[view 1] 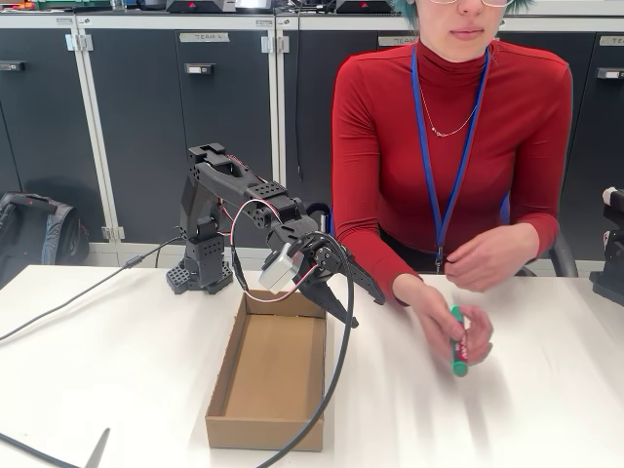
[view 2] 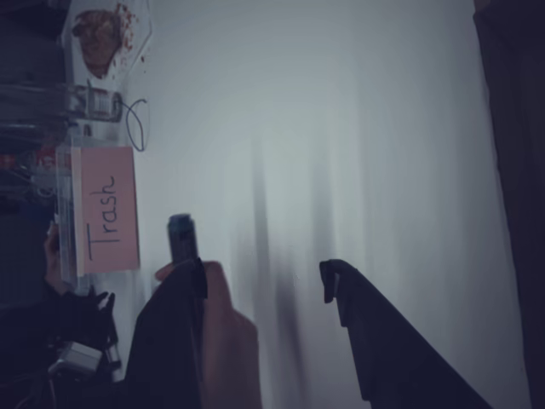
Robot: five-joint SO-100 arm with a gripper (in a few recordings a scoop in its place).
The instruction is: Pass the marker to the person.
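The person (view 1: 448, 127) sits behind the table in a red sweater with a blue lanyard. Their hand (view 1: 444, 322) holds the marker (view 1: 458, 351), green-ended with a red label, just above the white table (view 1: 117, 370), and the hand is motion-blurred. My gripper (view 1: 363, 304) hangs open over the far right corner of the cardboard box, a short way left of that hand, with nothing between its fingers. In the wrist view my gripper (view 2: 262, 271) is open; the person's hand (view 2: 223, 332) and the marker's dark tip (view 2: 180, 240) show behind the left finger (view 2: 174, 324).
An open cardboard box (view 1: 222, 390) lies in front of the arm's base. A thick black cable (view 1: 336, 390) loops from the arm past the box's right side. A clear container with a pink "Trash" label (view 2: 106, 221) stands at the table's edge.
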